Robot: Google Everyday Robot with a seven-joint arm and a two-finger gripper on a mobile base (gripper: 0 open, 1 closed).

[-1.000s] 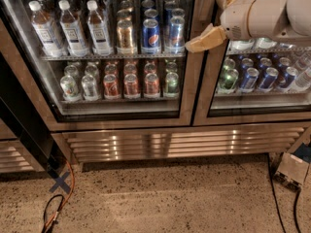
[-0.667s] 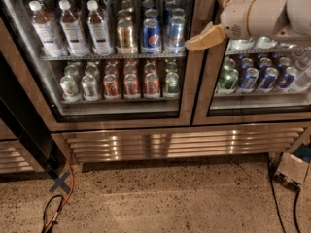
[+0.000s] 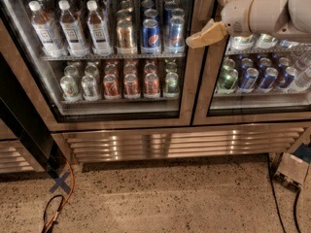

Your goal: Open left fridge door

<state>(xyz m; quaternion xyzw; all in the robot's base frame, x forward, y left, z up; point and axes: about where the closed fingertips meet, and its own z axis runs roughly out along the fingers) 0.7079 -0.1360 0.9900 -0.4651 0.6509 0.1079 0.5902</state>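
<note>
The left fridge door (image 3: 121, 122) is the wide glass door with a bronze-steel frame, and it stands closed. Behind it are bottles (image 3: 73, 28) and cans (image 3: 141, 81) on shelves. My gripper (image 3: 208, 16) is at the upper right, on a white arm (image 3: 272, 11). It is held in front of the upright frame where the left door meets the narrower right door (image 3: 257, 72). Its tan fingers (image 3: 206, 33) are spread apart and hold nothing. The lower finger points left and down over the left door's right edge.
A steel grille (image 3: 184, 142) runs under both doors. On the speckled floor are an orange cable (image 3: 71, 188) and a blue tape cross (image 3: 60, 182) at the left. A box (image 3: 291, 171) and a black cable (image 3: 272, 193) are at the right. A dark panel (image 3: 19, 115) leans at the far left.
</note>
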